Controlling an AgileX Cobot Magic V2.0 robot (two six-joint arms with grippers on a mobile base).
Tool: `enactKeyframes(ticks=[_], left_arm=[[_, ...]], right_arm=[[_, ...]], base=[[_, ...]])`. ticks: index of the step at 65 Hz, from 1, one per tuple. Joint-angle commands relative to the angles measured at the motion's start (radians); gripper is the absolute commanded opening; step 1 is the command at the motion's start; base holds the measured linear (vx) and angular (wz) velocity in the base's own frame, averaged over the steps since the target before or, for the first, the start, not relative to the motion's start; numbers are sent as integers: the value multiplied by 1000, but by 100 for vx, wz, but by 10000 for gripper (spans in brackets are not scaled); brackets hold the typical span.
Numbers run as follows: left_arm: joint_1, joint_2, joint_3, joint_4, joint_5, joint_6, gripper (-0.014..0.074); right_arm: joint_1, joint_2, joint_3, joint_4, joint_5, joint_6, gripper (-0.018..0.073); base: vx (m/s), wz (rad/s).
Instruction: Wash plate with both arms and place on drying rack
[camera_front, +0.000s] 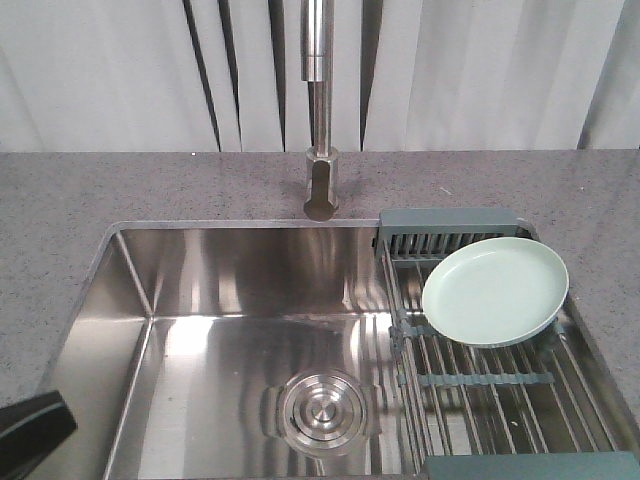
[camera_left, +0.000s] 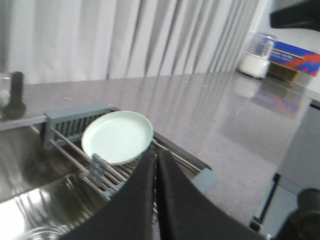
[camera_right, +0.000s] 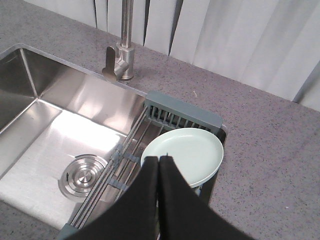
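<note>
Left hand (camera_left: 156, 152) has its two black fingers pressed together with just a thin seam between them, holding nothing, hovering well to the left of the plate (camera_left: 117, 136). Right hand (camera_right: 159, 160) looks the same, fingers closed tight and empty, tips sitting over the near rim of the plate in its own wrist view. In the front view only a black corner of the left arm (camera_front: 35, 425) pokes in at the bottom left, well apart from everything else. The pale mint-green plate (camera_front: 495, 290) lies face up on the drying rack (camera_front: 480, 378), toward the far end by the grey-blue end bar, slightly tilted. The rack spans the right side of the steel sink (camera_front: 220, 300), with the round drain (camera_front: 323, 412) down in the basin to its left. The faucet (camera_front: 320, 120) stands on the speckled grey tabletop (camera_front: 100, 200) behind the sink
</note>
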Motion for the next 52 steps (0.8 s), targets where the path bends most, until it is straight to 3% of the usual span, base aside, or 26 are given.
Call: enactKeyframes(ticks=[1, 8, 13, 23, 32, 39, 48, 52], left_arm=[[2, 8, -24, -70, 125, -4, -6], [1, 9, -24, -77, 168, -4, -6], [1, 9, -21, -130, 156, -4, -6], [1, 9, 48, -361, 182, -4, -6], [1, 9, 151, -496, 225, 19, -6], [1, 8, 222, -625, 218, 212, -6], [-4, 7, 331, -936, 185, 675, -6], [-11, 7, 372, -1031, 187, 839, -6]], right_arm=[[-5, 5, -30, 7, -64, -1, -7], [-5, 5, -30, 7, -64, -1, -7], [-5, 5, -30, 7, -64, -1, -7], [-5, 5, -30, 5, -64, -1, -7], [-5, 5, -30, 5, -64, -1, -7], [-5, 5, -30, 5, -64, -1, -7], [-5, 5, -30, 5, -64, -1, -7], [-5, 5, -30, 5, -64, -1, -7]], base=[[0, 0], [0, 0], [0, 0], [0, 0], [0, 0], [0, 0], [0, 0], [0, 0]])
